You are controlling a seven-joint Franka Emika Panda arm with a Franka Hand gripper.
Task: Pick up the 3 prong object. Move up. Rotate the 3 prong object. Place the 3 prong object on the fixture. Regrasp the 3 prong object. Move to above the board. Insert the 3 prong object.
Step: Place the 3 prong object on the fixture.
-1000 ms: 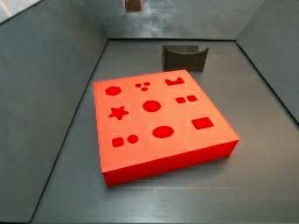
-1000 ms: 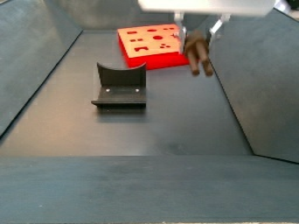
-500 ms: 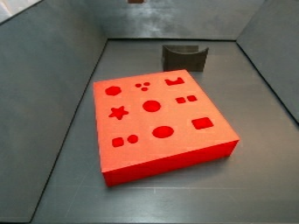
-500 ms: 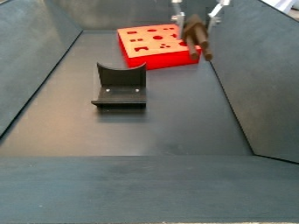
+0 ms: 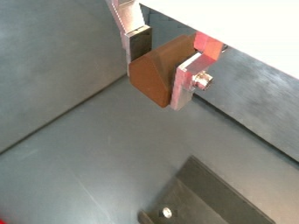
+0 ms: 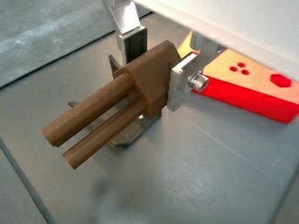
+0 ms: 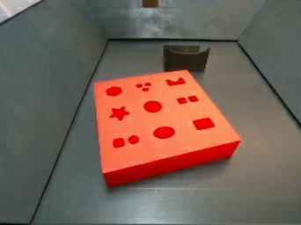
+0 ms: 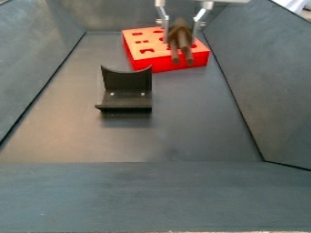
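In a wrist view, the gripper (image 5: 162,66) clamps the 3 prong object (image 5: 156,73), a smooth brown wooden block, between flat silver finger plates (image 5: 187,80); the dark fixture (image 5: 222,199) lies below on the matte grey floor. In a wrist view, the 3 prong object (image 6: 111,112) shows rounded prongs running lengthwise away from the gripper (image 6: 152,74), with the bright red board (image 6: 247,84) beyond. In a side view, the board (image 7: 159,122) is a thick square slab with shaped cutouts, the fixture (image 7: 187,56) behind it. In a side view, the gripper (image 8: 180,24) holds the 3 prong object (image 8: 180,41) raised, prongs pointing toward the camera, in front of the board (image 8: 155,49); the fixture (image 8: 124,89) stands well apart.
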